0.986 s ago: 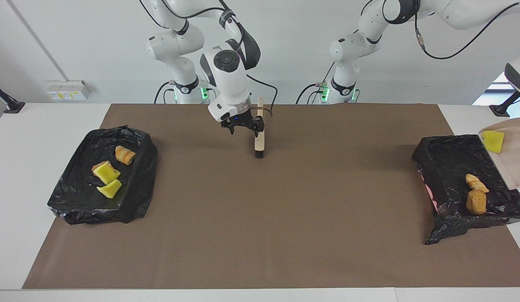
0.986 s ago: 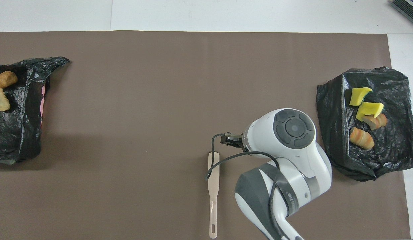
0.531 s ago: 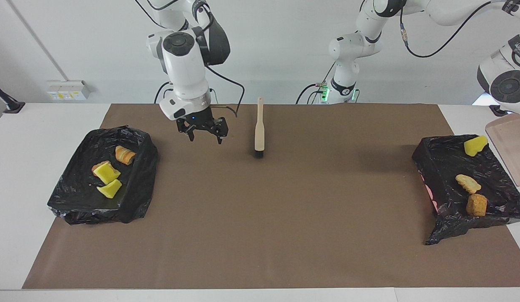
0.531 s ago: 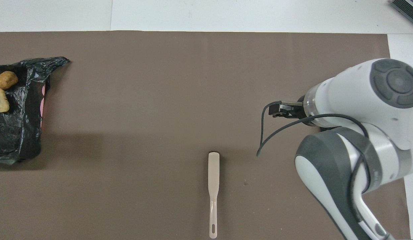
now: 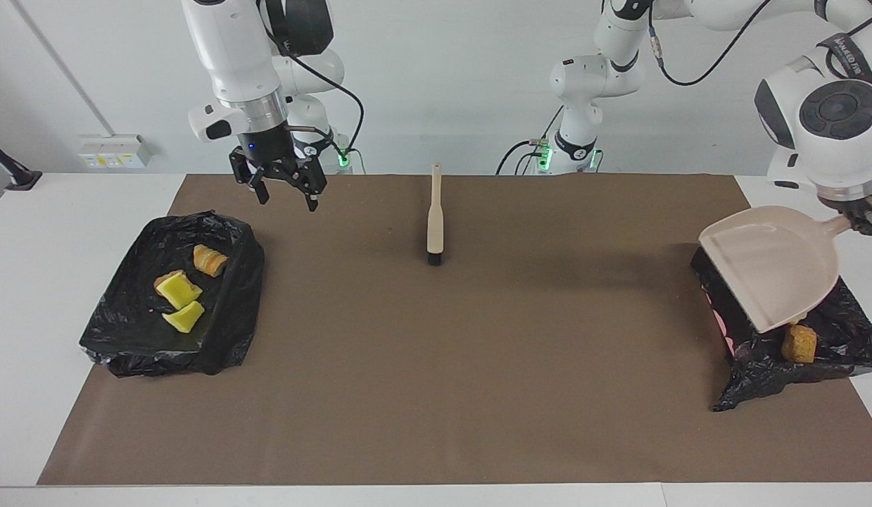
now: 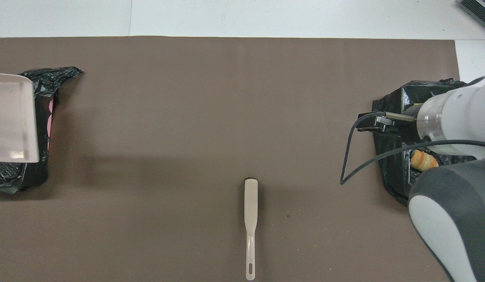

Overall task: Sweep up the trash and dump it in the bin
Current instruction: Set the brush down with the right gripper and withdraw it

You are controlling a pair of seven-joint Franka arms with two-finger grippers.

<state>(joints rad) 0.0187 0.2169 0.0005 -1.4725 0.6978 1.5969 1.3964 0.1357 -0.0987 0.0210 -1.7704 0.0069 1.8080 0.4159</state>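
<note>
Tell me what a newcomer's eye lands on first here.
Probably the beige dustpan, held by its handle in the left gripper over the black-lined bin at the left arm's end. Next, the yellow foam pieces in the other lined bin, and the brush lying alone mid-mat while the empty right gripper hangs open.

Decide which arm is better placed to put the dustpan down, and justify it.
Left, most likely: the left gripper is shut on the dustpan, held over the bin. The right gripper hangs open and empty toward the right arm's end.
</note>
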